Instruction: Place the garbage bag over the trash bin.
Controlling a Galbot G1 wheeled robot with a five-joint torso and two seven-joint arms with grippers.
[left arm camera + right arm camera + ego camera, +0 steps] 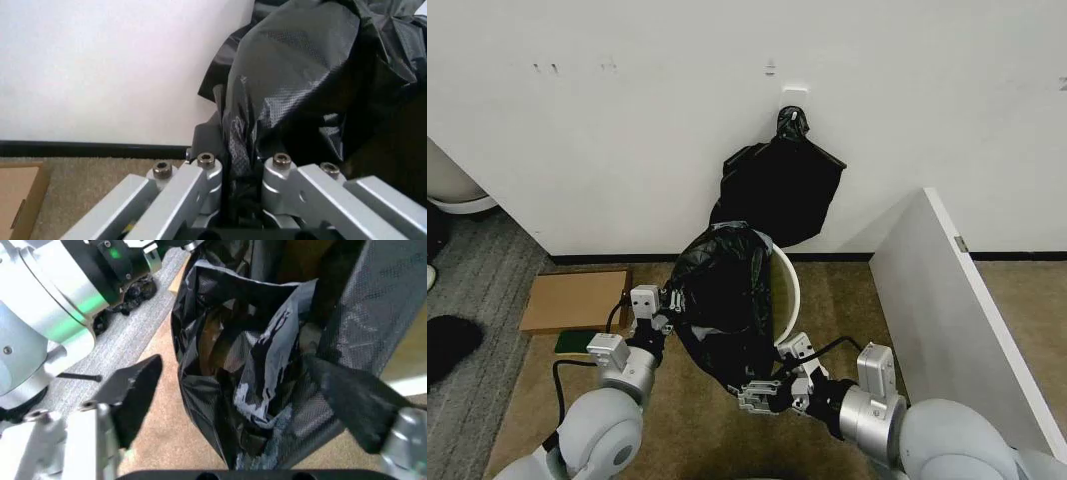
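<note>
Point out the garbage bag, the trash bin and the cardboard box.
garbage bag (725, 290): head view, crinkled upper side.
trash bin (791, 283): head view, exposed white rim.
cardboard box (572, 300): head view, flat top.

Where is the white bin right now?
In the head view the trash bin stands on the carpet by the wall, centre frame, half covered by the garbage bag draped over its left side.

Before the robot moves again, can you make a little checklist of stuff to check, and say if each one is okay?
1. Left gripper shut on the garbage bag: ok, film is pinched between its fingers.
2. Right gripper holding the bag: not ok, its fingers are spread with the bag hanging between them.
3. Bag over the trash bin: not ok, it covers the robot's-left side; the white rim on the other side is bare.
4. Bag mouth open: cannot tell.
5. Other black bag on the wall out of the way: ok, it hangs behind the bin.
</note>
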